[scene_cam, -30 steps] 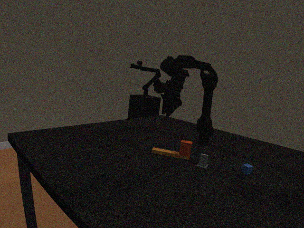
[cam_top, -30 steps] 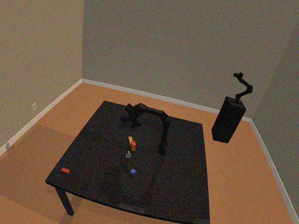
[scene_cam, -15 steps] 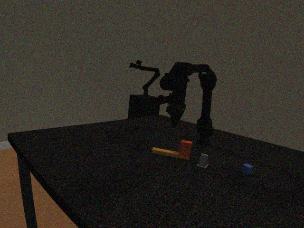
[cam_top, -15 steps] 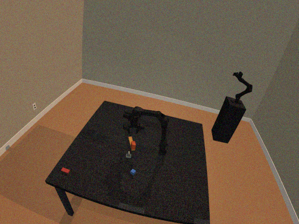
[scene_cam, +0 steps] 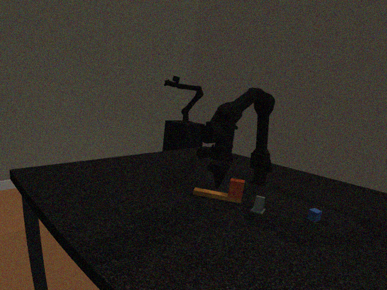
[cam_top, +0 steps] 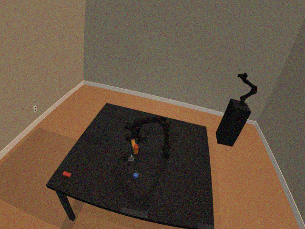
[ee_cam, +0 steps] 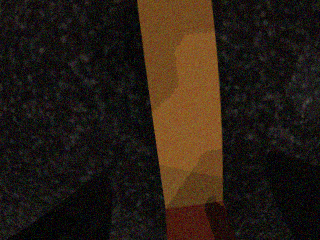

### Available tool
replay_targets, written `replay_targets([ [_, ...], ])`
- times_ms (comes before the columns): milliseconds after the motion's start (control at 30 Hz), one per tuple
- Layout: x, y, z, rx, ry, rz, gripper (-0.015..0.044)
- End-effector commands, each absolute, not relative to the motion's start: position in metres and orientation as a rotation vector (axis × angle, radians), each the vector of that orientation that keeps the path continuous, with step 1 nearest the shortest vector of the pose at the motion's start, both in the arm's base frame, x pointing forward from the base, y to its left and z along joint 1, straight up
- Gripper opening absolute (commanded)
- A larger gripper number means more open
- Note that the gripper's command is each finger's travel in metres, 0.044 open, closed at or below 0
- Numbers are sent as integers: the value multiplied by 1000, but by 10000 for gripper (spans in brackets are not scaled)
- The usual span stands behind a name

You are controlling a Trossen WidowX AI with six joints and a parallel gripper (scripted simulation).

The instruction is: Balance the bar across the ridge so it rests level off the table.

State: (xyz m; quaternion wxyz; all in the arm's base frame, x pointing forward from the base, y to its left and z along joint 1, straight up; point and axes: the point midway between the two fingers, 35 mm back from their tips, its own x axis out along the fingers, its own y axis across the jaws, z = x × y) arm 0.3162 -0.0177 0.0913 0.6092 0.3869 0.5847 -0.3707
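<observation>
Top view: the gripper hangs over the far end of the bar on the dark table, the ridge just nearer.

Exterior: bar flat on the table, orange block at its right end — ridge apart, to the right.

Wrist: bar directly below, jaws released, gripping nothing.

Matte black jointed arm, rounded elbow, thick cylindrical links, tapering dark hand.
</observation>
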Motion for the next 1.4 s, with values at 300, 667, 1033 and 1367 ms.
replay_targets([
  [300, 313, -18, 68, 886, 1357, -860, 315],
  [667, 314, -18, 51, 886, 1358, -860, 315],
  [1033, 314, -18, 49, 886, 1358, -860, 315],
  [1367, 314, -18, 50, 891, 1357, -860, 210],
])
